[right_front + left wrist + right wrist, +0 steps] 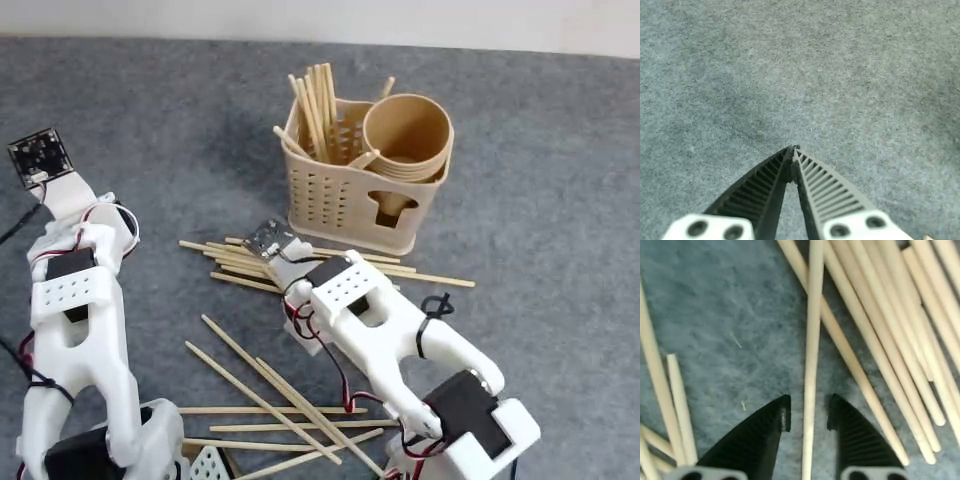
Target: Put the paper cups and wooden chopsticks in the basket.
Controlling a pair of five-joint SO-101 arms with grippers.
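Now right gripper (808, 416) parted astride chopstick (812, 340) — left gripper (792, 150) clenched over carpet (800, 65).

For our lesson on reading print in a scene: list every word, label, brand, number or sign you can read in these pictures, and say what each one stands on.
None: no word, number or sign can be read in any view.
The basket, the paper cups and the wooden chopsticks carry no print.
Any marks on the small circuit board at an arm's wrist are too small to read.
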